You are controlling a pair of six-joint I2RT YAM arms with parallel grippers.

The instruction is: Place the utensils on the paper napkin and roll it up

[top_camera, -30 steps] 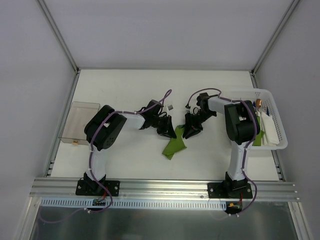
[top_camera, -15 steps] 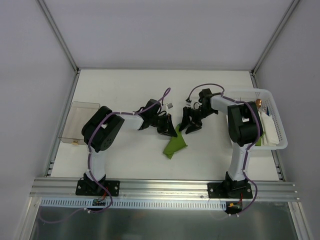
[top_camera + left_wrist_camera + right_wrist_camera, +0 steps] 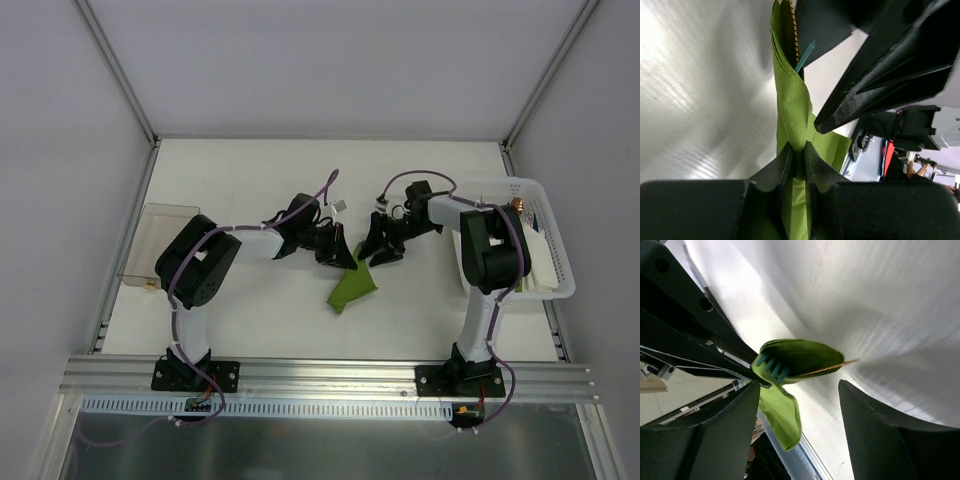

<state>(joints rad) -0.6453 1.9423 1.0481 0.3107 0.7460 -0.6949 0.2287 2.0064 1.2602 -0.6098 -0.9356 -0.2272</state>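
Left gripper (image 3: 797, 150) pinches the paper napkin (image 3: 792, 105); right gripper (image 3: 799, 385) spread wide

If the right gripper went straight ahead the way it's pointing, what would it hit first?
The right gripper would most likely meet the rolled end of the paper napkin, straight ahead between its open jaws and pinched by the left gripper. Depth is unclear.

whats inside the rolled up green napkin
Teal fork-like prongs poke from the open end of the napkin, beside a thin orange-brown edge. The rest is wrapped and hidden.
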